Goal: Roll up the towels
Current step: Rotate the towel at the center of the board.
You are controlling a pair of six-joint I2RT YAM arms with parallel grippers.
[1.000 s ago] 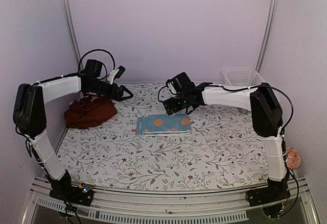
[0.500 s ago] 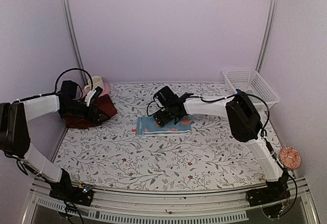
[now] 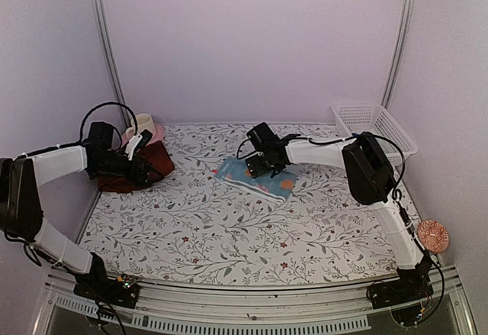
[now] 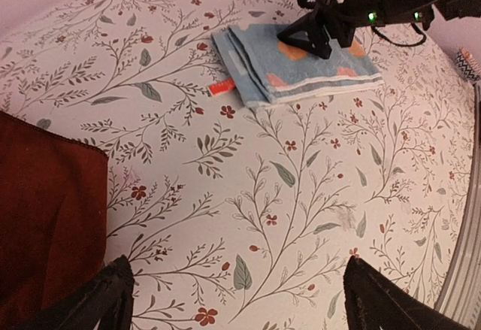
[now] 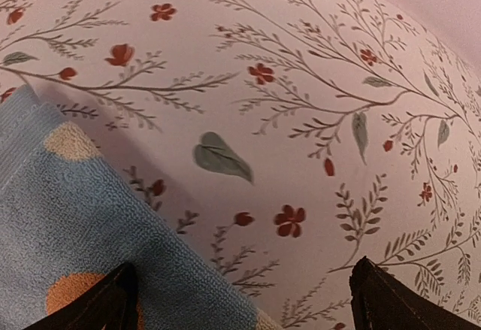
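Mid-frame, the right end effector (image 3: pixel 255 169), jaws apart, hovers at the edge of the blue towel (image 3: pixel 271 185), probably to grip it. At left, the left end effector (image 3: pixel 149 171), also apart, sits beside the maroon towel (image 3: pixel 114 181).

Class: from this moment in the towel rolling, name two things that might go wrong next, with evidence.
1. The open right fingers straddle the edge of the blue towel; closing there may pinch the table cover too.
2. The left fingers hang at the edge of the maroon towel, with a cup just behind it; dragging the towel could knock the cup.

Small towel (image 3: pixel 268 183) ctr, big towel (image 3: pixel 114 185) far L.
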